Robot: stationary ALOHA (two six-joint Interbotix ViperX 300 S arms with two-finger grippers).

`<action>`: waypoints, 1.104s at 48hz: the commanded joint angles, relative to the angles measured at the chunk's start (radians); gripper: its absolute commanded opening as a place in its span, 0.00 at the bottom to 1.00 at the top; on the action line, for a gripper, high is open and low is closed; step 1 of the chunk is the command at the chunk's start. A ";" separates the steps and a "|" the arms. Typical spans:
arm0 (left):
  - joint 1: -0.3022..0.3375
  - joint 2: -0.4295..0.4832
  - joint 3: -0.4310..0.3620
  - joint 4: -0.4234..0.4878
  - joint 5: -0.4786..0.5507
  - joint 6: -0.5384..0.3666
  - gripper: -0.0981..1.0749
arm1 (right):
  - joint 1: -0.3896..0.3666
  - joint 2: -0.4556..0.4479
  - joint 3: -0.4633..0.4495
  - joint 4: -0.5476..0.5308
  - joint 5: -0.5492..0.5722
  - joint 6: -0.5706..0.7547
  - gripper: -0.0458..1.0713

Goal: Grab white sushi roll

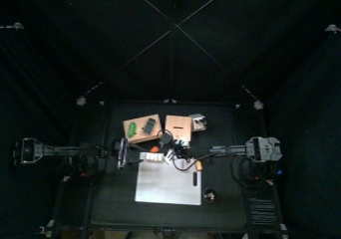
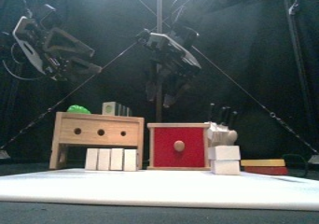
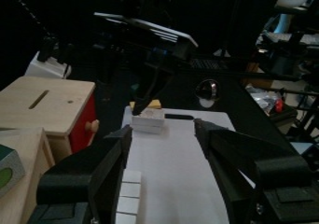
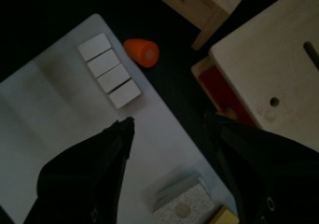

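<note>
No readable text or labels, seemingly.

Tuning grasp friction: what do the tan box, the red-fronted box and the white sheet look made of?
Tan box: looks like unfinished light wood, matte, with round holes in its face. Red-fronted box: pale wood frame, front panel painted flat red, small knob. White sheet: thin, flat and matte; looks like a plastic cutting board.

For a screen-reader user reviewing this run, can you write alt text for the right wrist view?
The right gripper hangs open over a white sheet, holding nothing. A row of four small white blocks lies on the sheet, with a small orange item just off its edge. A tan wooden box and a red-faced box stand beside it.
</note>
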 commanded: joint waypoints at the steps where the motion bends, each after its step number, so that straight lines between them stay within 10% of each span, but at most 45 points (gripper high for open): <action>1: 0.003 -0.002 -0.011 -0.002 -0.003 -0.002 0.86 | -0.012 -0.020 -0.026 0.006 -0.029 -0.046 0.87; 16: 0.003 0.000 -0.008 -0.002 -0.003 -0.002 0.86 | -0.028 0.155 -0.160 0.167 -0.089 -0.423 0.92; 53: 0.009 -0.110 0.052 -0.023 0.118 0.000 0.86 | -0.026 0.218 -0.190 0.143 -0.086 -0.425 0.96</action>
